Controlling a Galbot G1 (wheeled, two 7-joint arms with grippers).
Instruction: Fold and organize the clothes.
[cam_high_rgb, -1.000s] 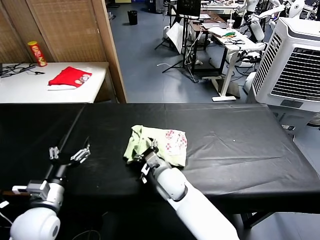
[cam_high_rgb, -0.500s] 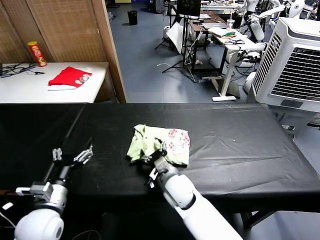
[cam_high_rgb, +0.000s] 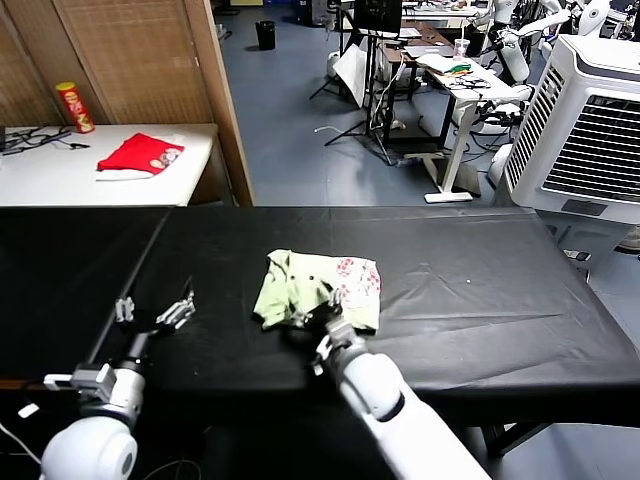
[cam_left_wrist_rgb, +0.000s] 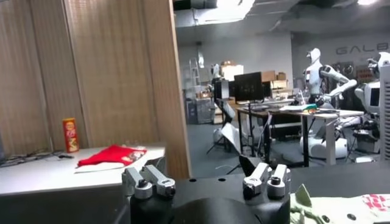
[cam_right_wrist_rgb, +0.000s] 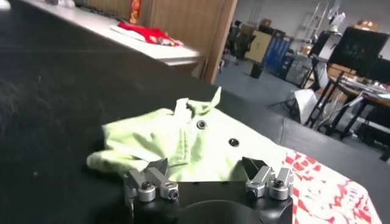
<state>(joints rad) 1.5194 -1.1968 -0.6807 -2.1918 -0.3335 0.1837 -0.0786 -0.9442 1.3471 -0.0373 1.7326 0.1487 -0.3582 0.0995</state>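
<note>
"GALB" lettering on far wall, cut off

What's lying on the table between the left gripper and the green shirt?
Nothing: in the head view only bare black tablecloth lies between the open left gripper and the green shirt.

Shirt — pale lime green, dark buttons; one panel whitish with a small pinkish-red print. Bench — covered in black cloth. Red garment with white trim lies on a white side table. Canister — red and yellow. Air cooler: white casing, dark grille.
</note>
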